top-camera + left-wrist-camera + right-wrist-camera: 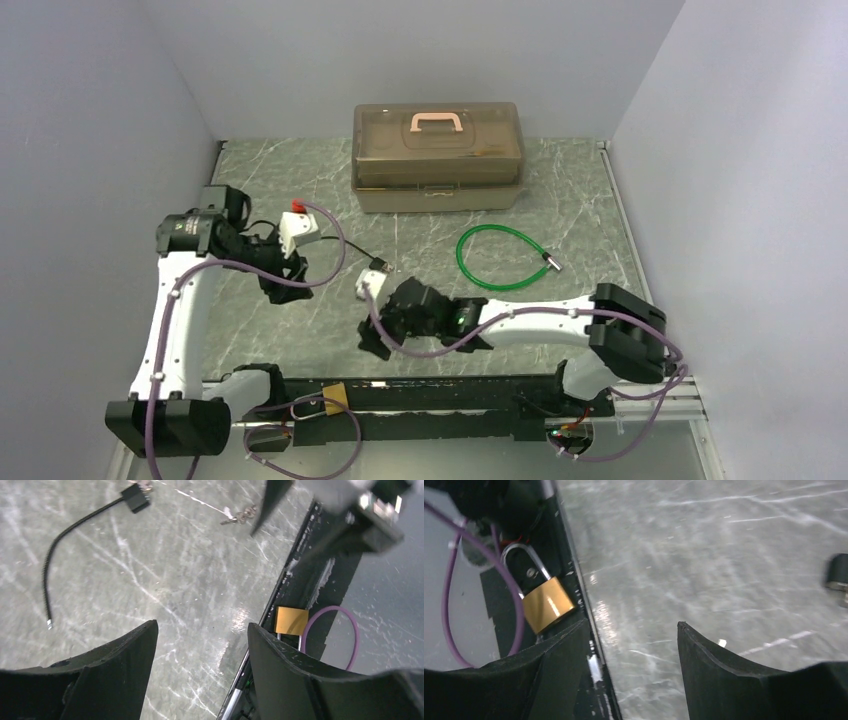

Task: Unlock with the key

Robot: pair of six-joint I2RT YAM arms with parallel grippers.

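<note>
Brass padlock (548, 605) lies along black rail (450, 392), shackle (538, 565) leftward; left pincer (201, 625), right pincer (632, 625) apart, empty.

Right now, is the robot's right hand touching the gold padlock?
Apart. The top view shows a strip of bare table between the right hand and the padlock.

Pale lavender walls (400, 50) enclose a grey-green marbled tabletop (580, 200), white-veined and glossy with glare.

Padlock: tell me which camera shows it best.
Right wrist: the padlock is close, brass body and shackle both clear. Left wrist shows mainly its brass body. Top external shows brass body and shackle, but small.
</note>
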